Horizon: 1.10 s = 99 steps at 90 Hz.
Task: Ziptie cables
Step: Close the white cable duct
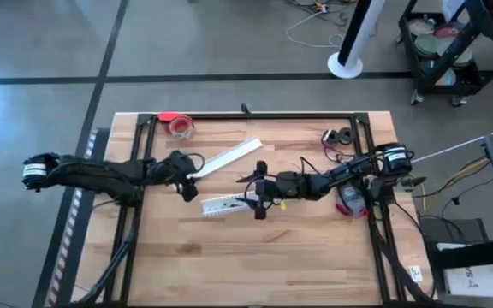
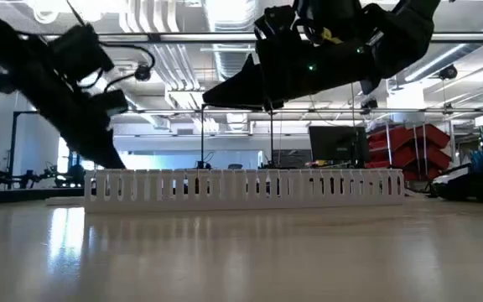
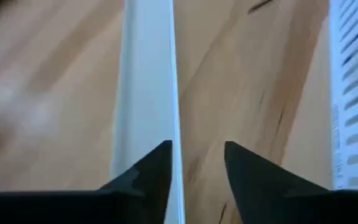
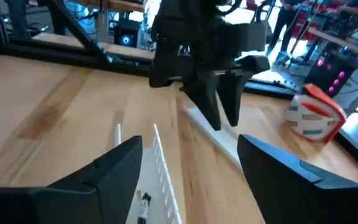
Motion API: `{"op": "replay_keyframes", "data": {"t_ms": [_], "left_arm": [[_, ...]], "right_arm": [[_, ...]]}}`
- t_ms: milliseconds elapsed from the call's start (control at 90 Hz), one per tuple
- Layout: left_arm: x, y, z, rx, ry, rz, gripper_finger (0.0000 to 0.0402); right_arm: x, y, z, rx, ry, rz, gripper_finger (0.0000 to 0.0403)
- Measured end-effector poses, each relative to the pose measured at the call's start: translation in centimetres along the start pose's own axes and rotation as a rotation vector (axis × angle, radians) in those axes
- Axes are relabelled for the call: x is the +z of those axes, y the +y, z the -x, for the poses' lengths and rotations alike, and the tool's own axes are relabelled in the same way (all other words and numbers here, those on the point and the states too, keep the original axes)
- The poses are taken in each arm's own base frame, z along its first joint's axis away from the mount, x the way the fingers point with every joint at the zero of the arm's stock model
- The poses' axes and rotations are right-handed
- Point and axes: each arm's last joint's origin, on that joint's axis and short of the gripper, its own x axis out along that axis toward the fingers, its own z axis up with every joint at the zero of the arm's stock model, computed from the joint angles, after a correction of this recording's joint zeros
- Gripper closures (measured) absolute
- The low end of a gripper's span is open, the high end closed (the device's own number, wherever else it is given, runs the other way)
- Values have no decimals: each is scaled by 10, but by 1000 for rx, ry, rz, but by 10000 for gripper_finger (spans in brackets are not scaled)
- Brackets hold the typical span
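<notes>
High view: the cables (image 1: 329, 142), a few hair-thin reddish wires, seem to lie loosely curled near the tabletop's (image 1: 315, 257) far right corner, untouched. They are too small to make out clearly. Limp, light and springy by the look of them, they would best be pinched mid-length, where the strands run together. Mid-tabletop, the left gripper (image 3: 197, 147) hovers over a flat white strip (image 3: 146, 74) with its fingers narrowly parted and empty. The right gripper (image 4: 189, 140), fingers spread wide and empty, faces it above a slotted white duct (image 1: 221, 205).
</notes>
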Motion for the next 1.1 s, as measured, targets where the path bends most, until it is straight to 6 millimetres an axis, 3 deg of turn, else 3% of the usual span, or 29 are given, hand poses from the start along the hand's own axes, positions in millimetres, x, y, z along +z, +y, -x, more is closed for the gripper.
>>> {"op": "replay_keyframes", "data": {"t_ms": [144,344,589,678,911,1100], "left_arm": [[-7,-1,-17,23,-28,-3,254],[-14,1,-36,82,35,-5,282],[-23,1,-52,94,97,12,356],[-24,0,-53,84,99,21,392],[-17,-1,-45,0,75,41,400],[-3,-6,-27,-182,20,73,401]], "right_arm": [[-1,0,0,2,10,-1,158],[-3,1,0,5,27,-4,159],[-2,1,0,6,23,-5,152],[-2,1,0,-1,24,-5,156],[-1,-5,2,-103,64,69,167],[19,-20,3,-113,167,192,166]]}}
